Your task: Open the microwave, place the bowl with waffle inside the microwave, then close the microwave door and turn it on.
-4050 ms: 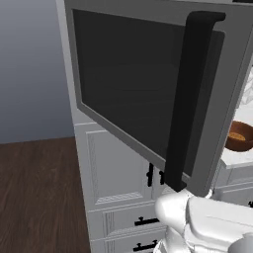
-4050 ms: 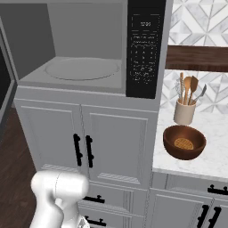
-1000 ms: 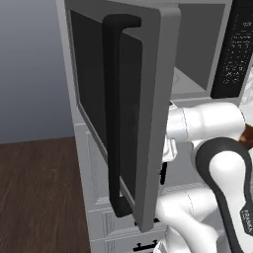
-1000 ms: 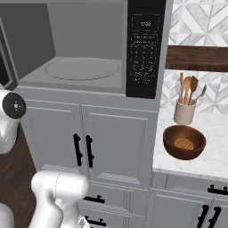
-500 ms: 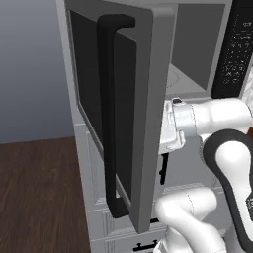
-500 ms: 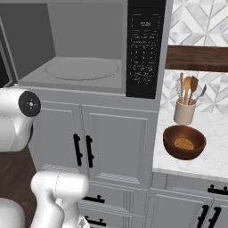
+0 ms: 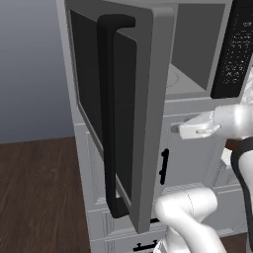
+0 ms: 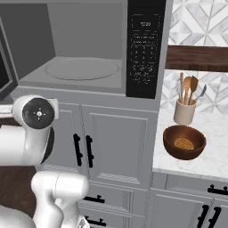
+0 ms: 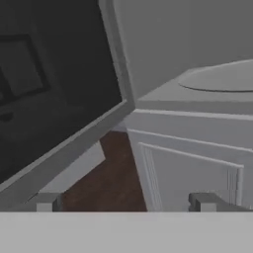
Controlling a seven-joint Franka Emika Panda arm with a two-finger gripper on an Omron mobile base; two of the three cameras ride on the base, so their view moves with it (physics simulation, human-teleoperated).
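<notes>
Grey kitchen cabinets (image 8: pixel 116 142): microwave door (image 7: pixel 123 108) swung open, the gripper (image 9: pixel 126 201) empty with jaws spread beside it; next, reach for the bowl (image 8: pixel 184 142) with waffle (image 8: pixel 183 143) at four o'clock on the counter (image 8: pixel 209 160).

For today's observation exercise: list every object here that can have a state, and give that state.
microwave door: swung wide open
microwave: cavity empty
bowl: upright on the counter, holding the waffle
gripper: open, holding nothing
cabinet doors: shut
utensil holder: upright, holding utensils
</notes>
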